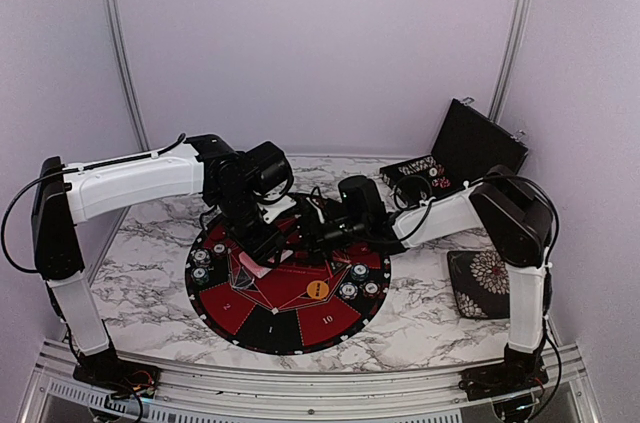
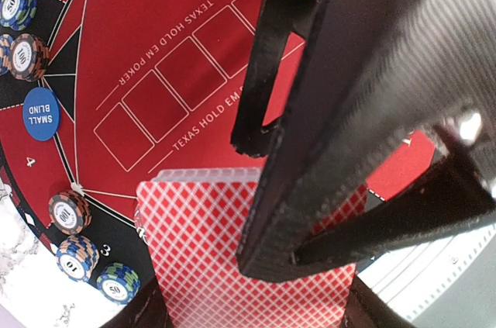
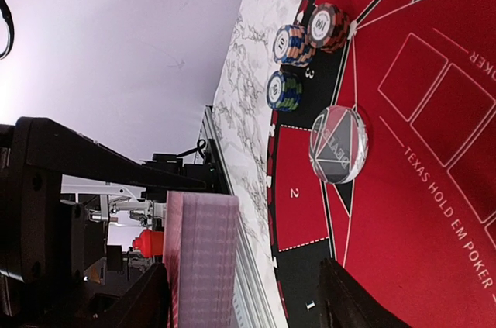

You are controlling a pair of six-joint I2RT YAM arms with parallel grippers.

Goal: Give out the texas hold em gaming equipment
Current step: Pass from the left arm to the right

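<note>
From above you see the round red and black poker mat (image 1: 285,298) lying on the marble tabletop (image 1: 420,318), and both arms meet over its far half. The left gripper (image 1: 262,248) and the right gripper (image 1: 318,233) are close together there, with something pink (image 1: 258,270) under the left one, but from this height you cannot tell how the jaws stand. Chip stacks (image 1: 208,261) sit at the mat's left edge and more chips (image 1: 358,281) at its right, with an orange button disc (image 1: 318,290) between them. The black case (image 1: 470,148) stands open at the far right, and the flower-patterned tray (image 1: 480,283) lies near the right arm. In the left wrist view you look down on a deck of red-backed cards (image 2: 205,258) held up above the mat; the right gripper's dark fingers (image 2: 310,212) are open and reach over its right part. The blue small blind disc (image 2: 40,113) and several chip stacks (image 2: 77,254) lie along the mat's rim. The left jaws are mostly out of this picture, so you cannot tell their state. In the right wrist view the card deck (image 3: 203,258) appears edge-on beside the left finger of the right jaws, which are wide open and do not grip it, and a clear triangular-marked disc (image 3: 339,144) rests on the mat near three chip stacks (image 3: 298,45).
</note>
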